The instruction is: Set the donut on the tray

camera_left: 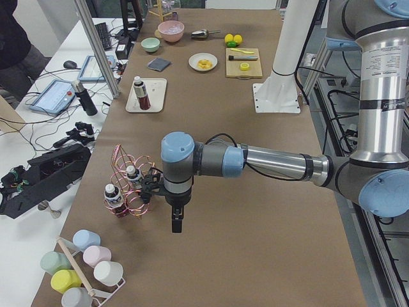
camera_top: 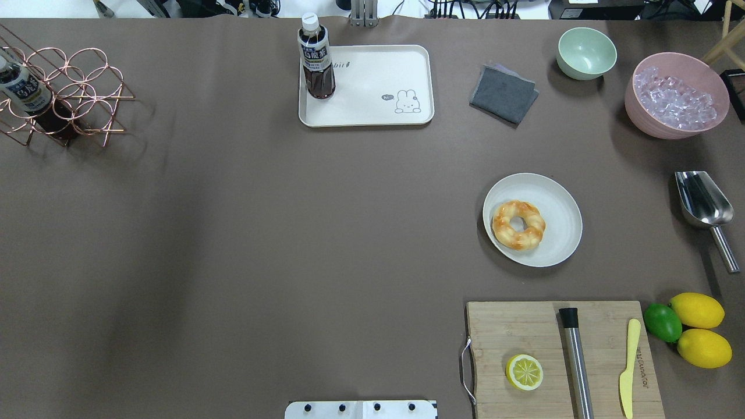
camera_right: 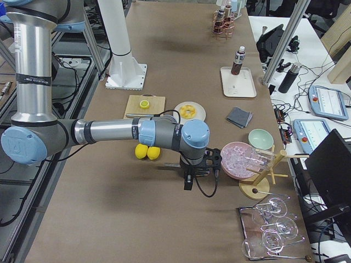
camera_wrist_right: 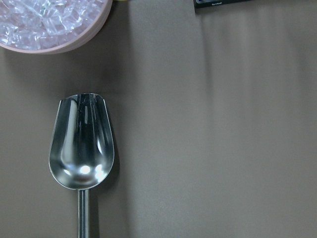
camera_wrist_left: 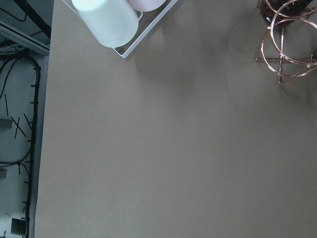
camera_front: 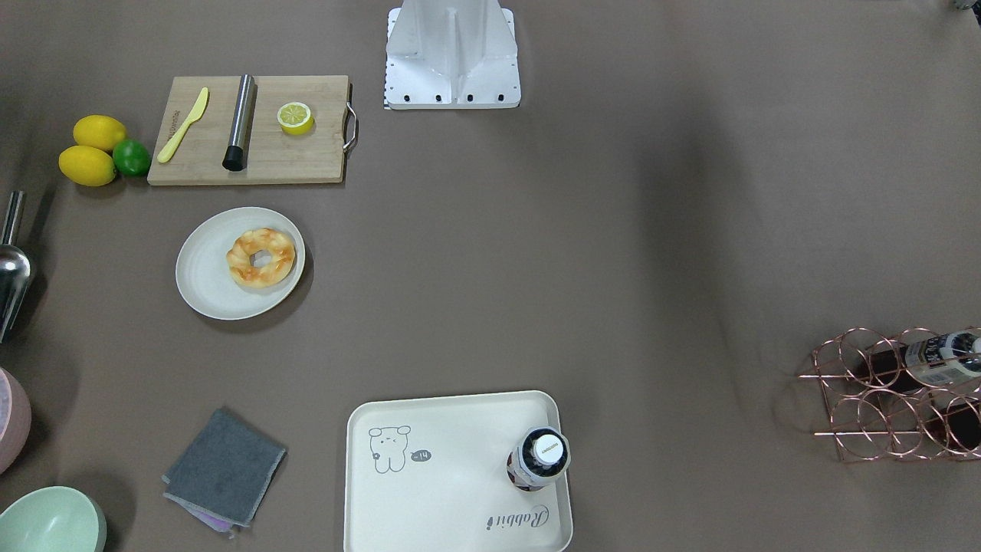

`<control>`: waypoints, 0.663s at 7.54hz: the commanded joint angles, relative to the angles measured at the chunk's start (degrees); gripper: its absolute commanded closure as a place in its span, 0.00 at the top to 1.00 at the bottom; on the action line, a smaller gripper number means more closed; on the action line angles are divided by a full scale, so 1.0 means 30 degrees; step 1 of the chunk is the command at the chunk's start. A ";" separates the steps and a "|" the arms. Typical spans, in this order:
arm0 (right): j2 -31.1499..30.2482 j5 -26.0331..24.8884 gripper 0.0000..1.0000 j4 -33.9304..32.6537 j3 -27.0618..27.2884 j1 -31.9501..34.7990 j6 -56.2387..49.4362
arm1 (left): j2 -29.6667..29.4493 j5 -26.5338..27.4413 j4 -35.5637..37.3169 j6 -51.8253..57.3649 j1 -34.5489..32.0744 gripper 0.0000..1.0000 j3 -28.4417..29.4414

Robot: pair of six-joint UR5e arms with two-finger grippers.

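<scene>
The donut (camera_top: pixel 518 224) is a twisted golden ring with brown glaze patches. It lies on a round off-white plate (camera_top: pixel 559 215), also seen in the front view (camera_front: pixel 260 257). The cream tray (camera_top: pixel 372 87) with the rabbit drawing stands at the table's far edge, with a dark drink bottle (camera_top: pixel 316 58) upright in one corner. My left gripper (camera_left: pixel 176 224) hangs over the table beside the copper rack, far from the donut. My right gripper (camera_right: pixel 187 183) hangs beside the pink ice bowl. Both show only in the side views, so I cannot tell whether they are open or shut.
A cutting board (camera_top: pixel 524 331) holds a halved lemon (camera_top: pixel 524 372), a metal rod and a yellow knife. Lemons and a lime (camera_top: pixel 662 322) lie beside it. A metal scoop (camera_top: pixel 701 201), pink ice bowl (camera_top: pixel 675 96), green bowl (camera_top: pixel 586 52), grey cloth (camera_top: pixel 503 93) and copper bottle rack (camera_top: pixel 64 93) stand around.
</scene>
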 commanded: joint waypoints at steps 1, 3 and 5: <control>-0.0092 0.0348 1.00 0.0313 0.0055 0.0001 0.0100 | 0.0000 0.0033 0.0001 0.0000 0.0000 0.98 0.0007; -0.0004 0.2593 1.00 0.0342 0.0055 -0.0726 0.0333 | 0.0000 0.0033 0.0001 0.0000 0.0000 0.98 -0.0051; 0.0201 0.2318 1.00 0.2726 0.0434 -0.2480 0.5429 | 0.0000 0.0033 -0.0028 0.0000 0.0000 0.98 -0.0081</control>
